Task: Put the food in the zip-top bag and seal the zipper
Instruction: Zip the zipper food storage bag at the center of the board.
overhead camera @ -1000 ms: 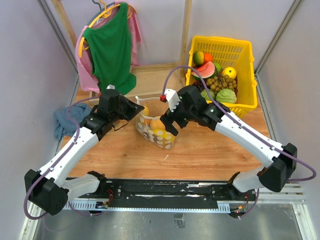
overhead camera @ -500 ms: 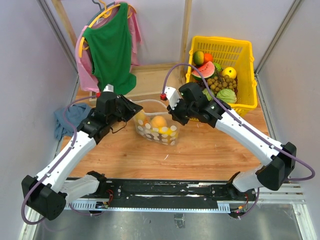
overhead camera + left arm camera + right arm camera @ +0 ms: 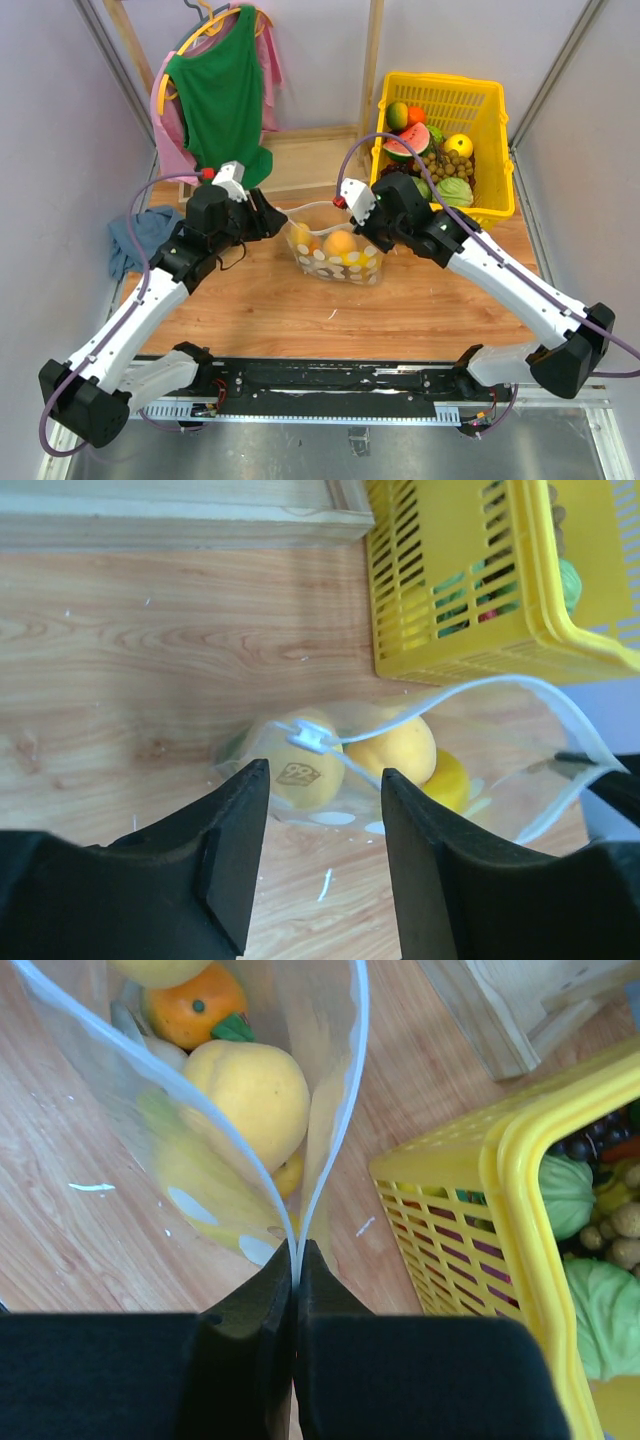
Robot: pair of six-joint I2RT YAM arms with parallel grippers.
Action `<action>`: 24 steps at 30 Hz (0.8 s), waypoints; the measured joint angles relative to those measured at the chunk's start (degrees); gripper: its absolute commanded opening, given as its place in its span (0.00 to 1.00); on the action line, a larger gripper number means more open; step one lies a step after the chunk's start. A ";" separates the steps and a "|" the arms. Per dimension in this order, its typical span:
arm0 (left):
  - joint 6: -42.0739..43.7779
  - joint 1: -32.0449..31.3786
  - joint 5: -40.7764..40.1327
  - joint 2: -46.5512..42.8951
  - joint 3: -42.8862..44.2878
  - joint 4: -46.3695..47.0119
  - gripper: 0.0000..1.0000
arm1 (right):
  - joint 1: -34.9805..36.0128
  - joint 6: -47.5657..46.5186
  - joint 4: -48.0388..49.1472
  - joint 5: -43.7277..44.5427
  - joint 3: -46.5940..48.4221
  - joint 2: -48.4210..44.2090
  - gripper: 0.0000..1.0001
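Observation:
The zip-top bag [image 3: 340, 262] lies on the table with its mouth gaping, and the food inside it is a yellow fruit [image 3: 300, 775], a yellow-orange fruit [image 3: 402, 748] and an orange [image 3: 190, 1010]. My right gripper [image 3: 297, 1250] is shut on the end of the zipper [image 3: 358, 1020], at the bag's right end next to the basket. My left gripper [image 3: 325, 780] stands open just short of the bag's left end, holding nothing. The white slider [image 3: 310, 740] sits on the zipper [image 3: 455, 693] ahead of its fingers. In the top view the left gripper [image 3: 278, 222] and right gripper [image 3: 362, 232] flank the bag.
A yellow basket [image 3: 470, 212] holding several more fruits stands right behind the bag's right end. A blue cloth [image 3: 135, 235] lies at the left edge. A green garment [image 3: 220, 90] hangs at the back left over a wooden frame [image 3: 300, 160].
My right gripper has shut on the bag's mouth end and drawn the bag to the right, toward the basket. My left gripper has let go and opened, and the mouth now gapes wider.

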 measured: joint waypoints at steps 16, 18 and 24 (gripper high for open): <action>14.75 0.22 9.44 -7.91 -16.74 20.57 0.86 | 0.00 0.02 1.03 12.50 -6.58 -5.68 0.01; 16.63 0.55 10.97 -7.87 -16.81 23.19 0.86 | 0.00 0.02 1.14 12.33 -6.91 -6.47 0.01; 22.88 2.38 16.72 -4.26 -17.05 31.58 0.86 | 0.00 -0.02 1.44 12.31 -8.55 -9.49 0.01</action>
